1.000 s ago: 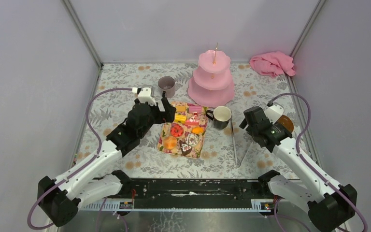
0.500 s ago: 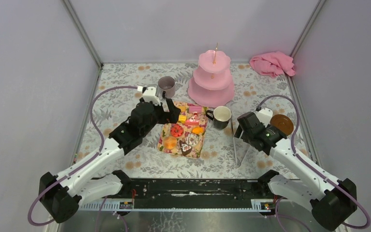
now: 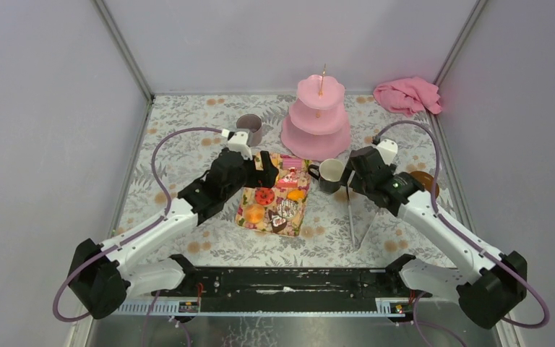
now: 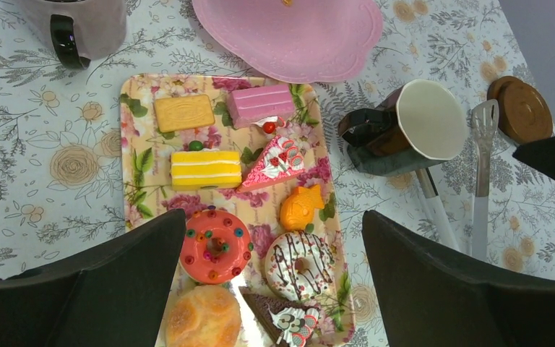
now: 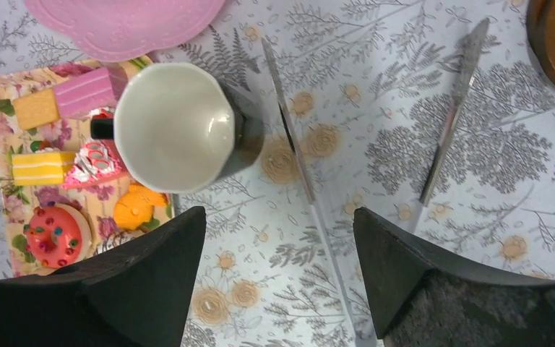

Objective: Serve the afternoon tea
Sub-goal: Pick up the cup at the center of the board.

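Observation:
Several toy cakes lie on the floral tray (image 3: 298, 223). The left wrist view shows a red donut (image 4: 215, 246), a drizzled donut (image 4: 302, 264), an orange fish (image 4: 301, 207), a yellow cake (image 4: 204, 168) and a pink cake (image 4: 261, 105). My left gripper (image 3: 266, 166) hangs open and empty over the tray's far left (image 4: 273, 225). The black mug (image 3: 330, 175) stands right of the tray. My right gripper (image 3: 353, 172) is open and empty just right of the mug (image 5: 177, 126), above the metal tongs. The grey mug (image 3: 249, 129) and the pink three-tier stand (image 3: 316, 119) stand behind the tray.
Metal tongs (image 3: 352, 210) lie right of the black mug, their arms spread (image 5: 289, 137). A brown round lid (image 3: 426, 182) sits near the right wall. A pink cloth (image 3: 407, 95) lies in the back right corner. Walls close in left, right and behind.
My left gripper has moved right and forward over the tray. My right gripper has moved left and away from me, up to the black mug. Both stay open.

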Controlling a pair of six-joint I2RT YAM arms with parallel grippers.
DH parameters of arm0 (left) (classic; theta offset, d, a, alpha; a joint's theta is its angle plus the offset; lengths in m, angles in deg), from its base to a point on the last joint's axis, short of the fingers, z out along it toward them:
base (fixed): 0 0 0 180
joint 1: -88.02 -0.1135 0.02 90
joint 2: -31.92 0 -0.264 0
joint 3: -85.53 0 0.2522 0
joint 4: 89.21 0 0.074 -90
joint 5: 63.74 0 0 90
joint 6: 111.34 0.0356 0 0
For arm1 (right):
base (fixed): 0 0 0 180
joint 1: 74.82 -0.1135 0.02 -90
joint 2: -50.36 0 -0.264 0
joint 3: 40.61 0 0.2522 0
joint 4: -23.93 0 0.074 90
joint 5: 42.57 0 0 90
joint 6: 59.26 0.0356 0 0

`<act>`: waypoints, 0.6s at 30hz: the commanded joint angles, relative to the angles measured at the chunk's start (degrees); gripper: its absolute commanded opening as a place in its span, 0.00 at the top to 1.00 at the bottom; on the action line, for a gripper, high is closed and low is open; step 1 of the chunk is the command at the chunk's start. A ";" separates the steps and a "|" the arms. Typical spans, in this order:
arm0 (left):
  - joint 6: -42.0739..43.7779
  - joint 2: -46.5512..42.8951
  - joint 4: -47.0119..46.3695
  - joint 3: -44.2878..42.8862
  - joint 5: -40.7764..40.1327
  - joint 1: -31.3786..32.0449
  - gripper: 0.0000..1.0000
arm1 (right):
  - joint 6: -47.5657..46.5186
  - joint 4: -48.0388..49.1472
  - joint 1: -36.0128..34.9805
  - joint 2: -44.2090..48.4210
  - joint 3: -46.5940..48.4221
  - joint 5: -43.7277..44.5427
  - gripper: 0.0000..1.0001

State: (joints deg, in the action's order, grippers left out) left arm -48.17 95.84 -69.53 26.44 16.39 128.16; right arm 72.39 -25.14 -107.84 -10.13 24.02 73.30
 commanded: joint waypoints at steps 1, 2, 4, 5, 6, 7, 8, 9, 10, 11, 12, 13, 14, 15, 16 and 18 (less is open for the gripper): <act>0.68 1.14 -4.46 -2.07 0.85 0.64 0.00 | -1.05 3.14 -0.59 -5.03 4.17 -0.03 0.18; 0.72 1.32 -4.51 -2.20 0.84 0.64 0.00 | -0.97 3.40 -0.56 -6.06 4.49 0.16 0.18; 0.80 1.75 -4.83 -2.53 0.91 0.64 0.00 | -1.00 4.04 -0.56 -8.12 5.06 0.32 0.18; 0.81 1.98 -4.96 -2.51 0.85 0.68 0.00 | -1.10 4.39 -0.56 -9.08 5.34 0.37 0.18; 0.81 2.08 -5.21 -2.47 0.86 0.72 0.00 | -1.08 4.71 -0.56 -10.05 5.67 0.52 0.18; 0.77 2.15 -5.51 -2.36 0.92 0.86 0.00 | -1.20 4.91 -0.56 -10.83 6.03 0.75 0.18; 0.76 2.17 -5.83 -2.12 1.04 0.90 0.00 | -1.28 5.22 -0.54 -11.53 6.27 1.04 0.18; 0.72 2.19 -6.09 -1.93 1.01 0.98 0.00 | -1.24 5.48 -0.49 -12.07 6.50 1.10 0.18; 0.60 2.20 -6.29 -1.76 1.00 1.07 0.00 | -1.29 5.84 -0.47 -12.49 6.78 1.11 0.19; 0.62 2.22 -6.52 -1.57 1.02 1.12 0.00 | -1.30 6.29 -0.47 -12.85 6.97 1.77 0.19; 0.58 2.22 -6.61 -1.41 0.94 1.21 0.00 | -1.31 6.64 -0.47 -13.22 7.19 2.35 0.19; 0.60 2.27 -6.73 -1.29 0.96 1.34 0.00 | -1.32 6.90 -0.38 -13.70 7.44 2.54 0.19; 0.63 2.29 -6.77 -1.19 0.94 1.35 0.00 | -1.31 6.98 -0.32 -14.26 7.72 2.60 0.19; 0.62 2.44 -6.76 -1.16 0.84 1.37 0.00 | -1.31 7.01 -0.23 -14.83 8.18 2.61 0.19; 0.64 2.49 -6.91 -1.17 0.86 1.43 0.00 | -1.23 7.17 -0.14 -15.38 8.38 2.58 0.19; 0.64 2.54 -7.03 -1.03 0.82 1.54 0.00 | -1.22 7.46 0.11 -16.29 8.61 2.48 0.19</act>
State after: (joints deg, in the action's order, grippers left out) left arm -48.17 98.03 -73.16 26.12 16.96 129.10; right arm 71.67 -19.78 -107.84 -25.10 29.77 73.87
